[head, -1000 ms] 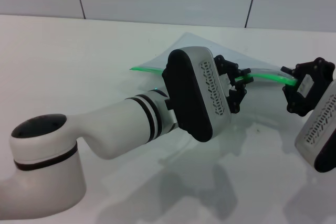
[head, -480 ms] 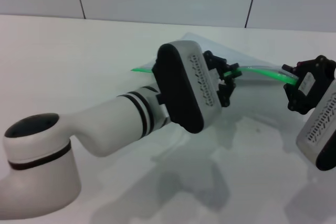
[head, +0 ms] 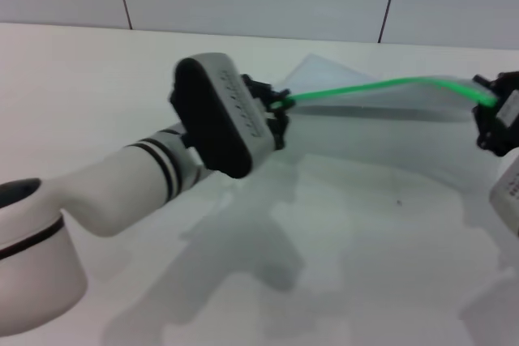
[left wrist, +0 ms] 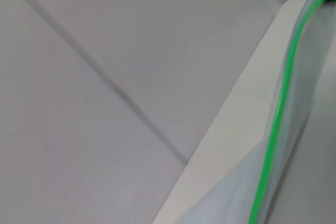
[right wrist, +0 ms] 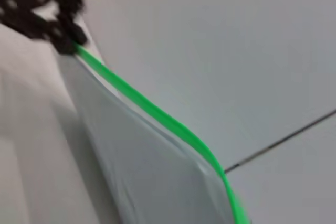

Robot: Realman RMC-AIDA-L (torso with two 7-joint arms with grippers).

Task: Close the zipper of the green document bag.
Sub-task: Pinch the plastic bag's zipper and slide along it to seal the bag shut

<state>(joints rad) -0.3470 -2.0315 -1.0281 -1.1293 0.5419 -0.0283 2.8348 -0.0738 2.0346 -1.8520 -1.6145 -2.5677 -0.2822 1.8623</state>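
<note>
Sliding leftward along the zipper (head: 369, 87), the left gripper (head: 278, 107) is now sitting much farther from the right gripper (head: 496, 115) than it was a moment ago, and a far longer run of bright green strip is showing between the two. Its black fingers are pinched together on the green strip at that strip's left end, though the slider itself is too small to make out. At the right edge of the head view the right gripper is clamping the other end of the zipper, holding that corner up off the worktop (head: 97, 79).

Between them the green document bag (head: 381, 131) is hanging lifted and stretched, its pale translucent sheet drooping below the upward-bowed green edge and casting a shadow on the white worktop underneath. In the left wrist view the zipper is running as a thin green line along the bag's edge, with the grey tiled wall (left wrist: 105, 51) behind it. In the right wrist view the green strip is leading away to the far left gripper, which is closed at its end
</note>
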